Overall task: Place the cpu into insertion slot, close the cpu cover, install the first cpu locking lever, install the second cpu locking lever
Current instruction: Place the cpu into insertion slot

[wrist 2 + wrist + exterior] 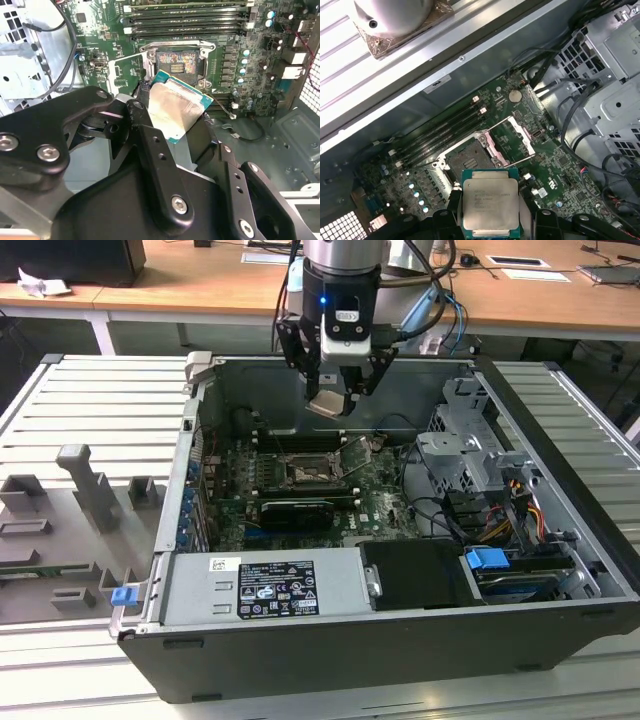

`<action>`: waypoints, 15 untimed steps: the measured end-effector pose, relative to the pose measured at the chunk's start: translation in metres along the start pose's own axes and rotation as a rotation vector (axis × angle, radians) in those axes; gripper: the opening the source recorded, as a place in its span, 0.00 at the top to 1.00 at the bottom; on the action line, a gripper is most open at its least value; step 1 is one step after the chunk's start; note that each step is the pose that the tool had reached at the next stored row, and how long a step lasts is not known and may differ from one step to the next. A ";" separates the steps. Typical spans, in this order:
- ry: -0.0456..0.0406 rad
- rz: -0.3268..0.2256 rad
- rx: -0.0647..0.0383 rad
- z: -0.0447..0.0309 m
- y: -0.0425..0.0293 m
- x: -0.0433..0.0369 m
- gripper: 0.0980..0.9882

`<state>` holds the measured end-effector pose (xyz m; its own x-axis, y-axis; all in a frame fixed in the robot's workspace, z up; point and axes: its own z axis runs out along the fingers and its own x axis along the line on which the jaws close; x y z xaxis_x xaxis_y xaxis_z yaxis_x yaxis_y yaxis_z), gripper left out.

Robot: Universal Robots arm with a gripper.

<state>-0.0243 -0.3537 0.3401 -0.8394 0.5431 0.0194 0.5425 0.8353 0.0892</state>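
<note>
Silver-topped chip sat clenched in the pincer, gripped by two opposite edges. It hung well above the socket, not touching it. The socket lay bare w/ its dark centre showing. The cover stood tipped up just beside the socket, on the exterior view's right of it. So nothing was seated yet, I'd judge.

Risks as I read them:
- **Tilt:** the chip looked tilted vs. the board in the exterior view. Meeting the socket corner-first could bend contacts or leave it crooked.
- **Grip:** the hold was on thin edges only, so a slip could drop the chip onto the socket.
- **Cover:** w/ the raised cover that close to the socket, a path coming in from that side could clip it.
- **Orientation:** the wrong way round and it wouldn't seat. I couldn't tell the notch/marker alignment.

Views:
- **Exterior view:** it gave the height gap btw. chip and socket, plus the whole case. The wrist views didn't.
- **First wrist view:** it showed the chip top square-on, w/ the socket, open cover and memory slots beyond.
- **Second wrist view:** it showed the chip's green edge and the socket's contact field up close.
</note>
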 end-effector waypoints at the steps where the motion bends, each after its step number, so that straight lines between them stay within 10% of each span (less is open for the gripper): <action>1: -0.0002 0.003 0.000 0.0006 -0.0001 0.0000 0.50; 15: -0.0082 0.091 -0.002 0.0115 -0.0011 -0.0001 0.50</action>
<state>-0.0244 -0.3537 0.3286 -0.7861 0.6178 0.0194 0.6168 0.7820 0.0893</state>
